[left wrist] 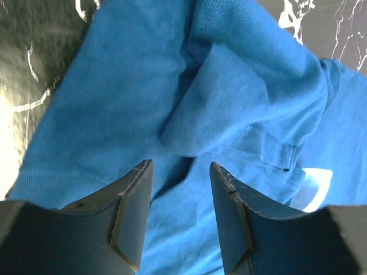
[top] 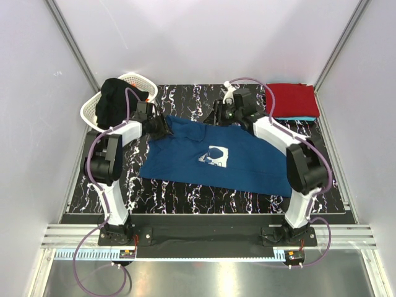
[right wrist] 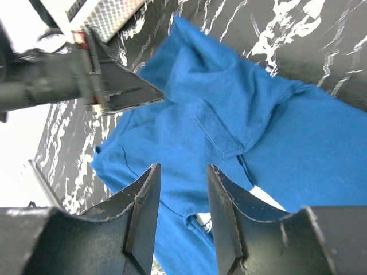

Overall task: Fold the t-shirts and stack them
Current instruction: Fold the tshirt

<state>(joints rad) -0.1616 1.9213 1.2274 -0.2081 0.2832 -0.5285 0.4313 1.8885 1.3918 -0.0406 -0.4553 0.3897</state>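
Blue t-shirt [top: 179,154], white chest print: spread flat mid-bench [top: 154,193], one sleeve folded in at its far-left corner.
Left gripper [left wrist: 180,167]: jaws apart, empty, just above that folded sleeve.
Right gripper [right wrist: 183,170]: jaws apart, empty, over the shirt's far edge, near the left gripper.
Red t-shirt [top: 294,99]: folded, far right, lying on turquoise t-shirt [top: 301,117].

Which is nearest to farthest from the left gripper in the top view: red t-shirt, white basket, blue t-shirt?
From the left gripper:
1. Blue t-shirt: its far-left corner lies right under the gripper, and the rest is spread over the table centre.
2. White basket: far-left corner, just beyond the gripper.
3. Red t-shirt: folded at the far-right corner, across the table.
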